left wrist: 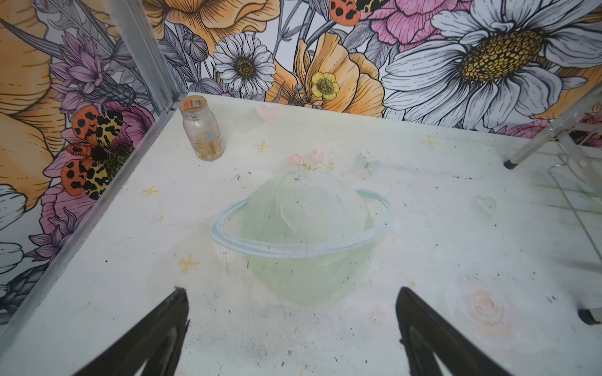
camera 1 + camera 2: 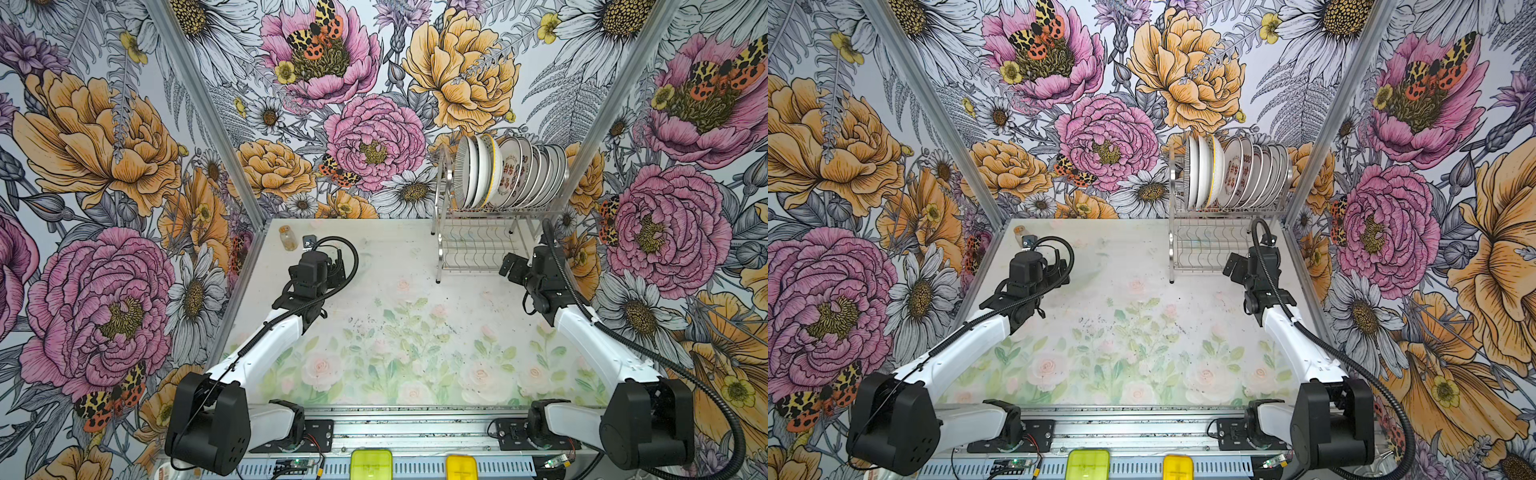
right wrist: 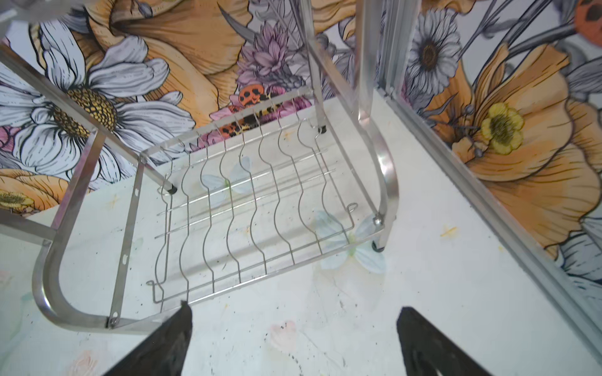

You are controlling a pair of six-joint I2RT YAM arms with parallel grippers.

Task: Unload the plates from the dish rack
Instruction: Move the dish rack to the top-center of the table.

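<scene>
About ten plates [image 2: 509,172] stand on edge in a tight row on the upper tier of the dish rack [image 2: 469,249], which sits in the far right corner of the table [image 2: 395,299]. Both top views show the plates [image 2: 1237,172] leaning slightly in their slots. The leftmost plate [image 2: 461,170] has a finely striped rim, a yellow-rimmed plate [image 2: 494,166] stands two places along, and a plate with red markings [image 2: 512,174] faces left near the middle of the row. My right gripper [image 3: 294,306] hovers low on the near side of the rack, its black fingers [image 3: 169,338] spread wide apart over bare tabletop. From the right wrist camera I look straight into the wavy wires of the dish rack [image 3: 247,201]; one fingertip lines up with the lower tier's near edge, and I cannot tell whether it touches. In a top view the right gripper [image 2: 510,266] sits beside the rack's near right part. My left gripper [image 1: 291,289] hangs over the far left part of the table, well apart from the rack, its claw also wide apart and gripping nothing. Ahead of it a small clear bottle [image 1: 202,130] with an orange cap stands upright in the far left corner, and a top view shows the bottle [image 2: 287,237] there too.
</scene>
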